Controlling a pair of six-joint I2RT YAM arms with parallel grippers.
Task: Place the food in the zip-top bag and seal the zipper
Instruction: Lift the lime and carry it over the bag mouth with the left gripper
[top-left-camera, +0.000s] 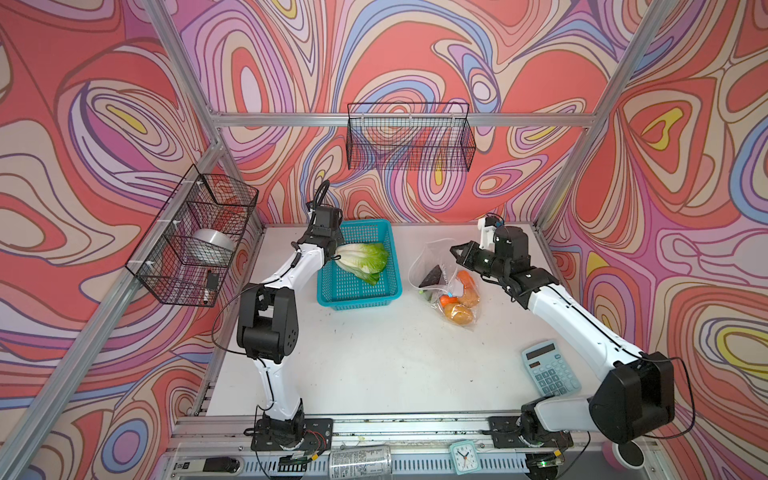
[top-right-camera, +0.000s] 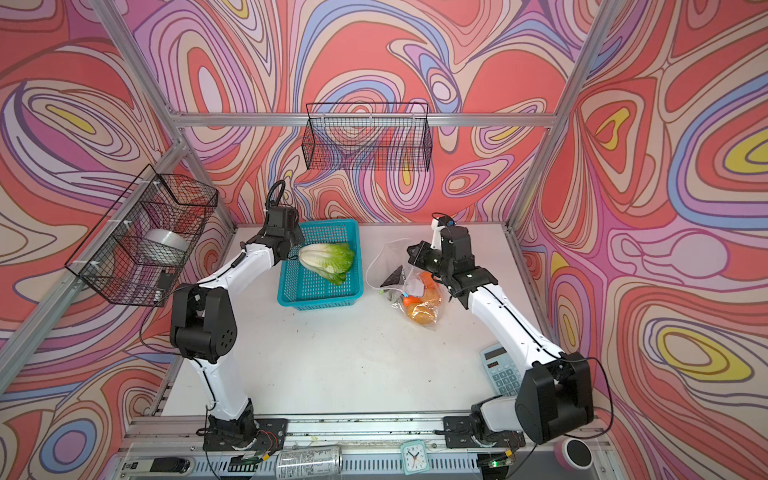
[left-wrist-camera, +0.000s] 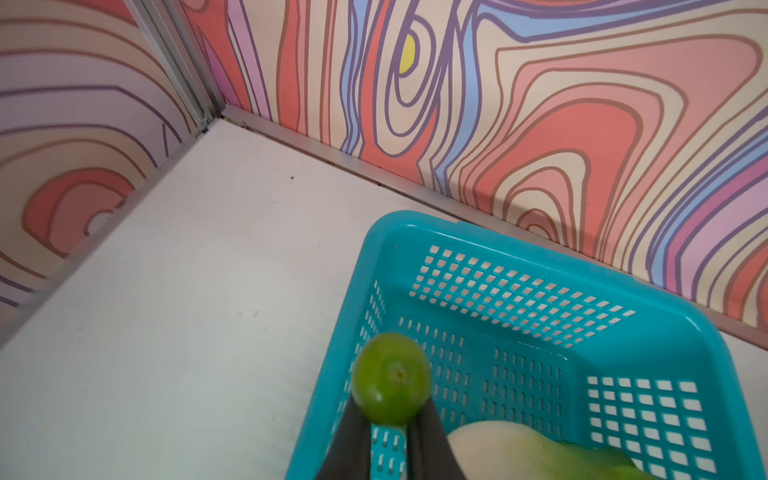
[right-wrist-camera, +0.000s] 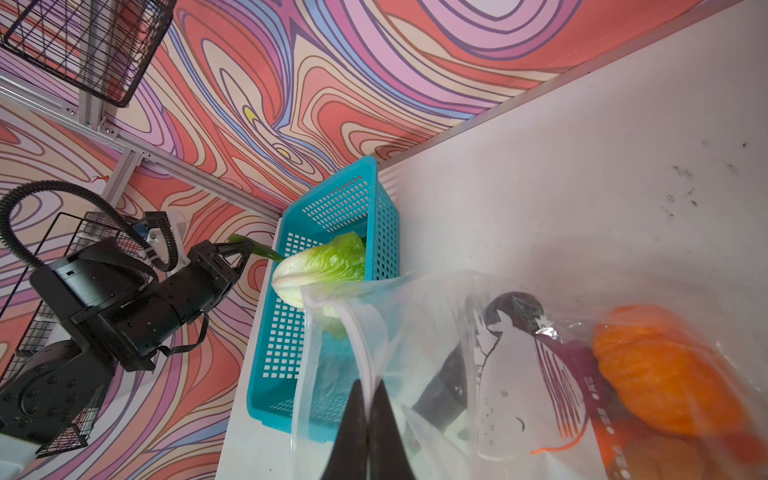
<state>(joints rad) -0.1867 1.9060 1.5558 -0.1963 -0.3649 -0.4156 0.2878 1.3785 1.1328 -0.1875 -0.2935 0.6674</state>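
two raised arms: left claw grips long green vegetable, right claw bag

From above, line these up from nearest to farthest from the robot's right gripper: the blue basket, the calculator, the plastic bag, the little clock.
From the right gripper, in a top view:
1. zip-top bag, pinched in it.
2. teal basket, on the left side.
3. calculator, at the table's front right.
4. clock, down on the front rail.
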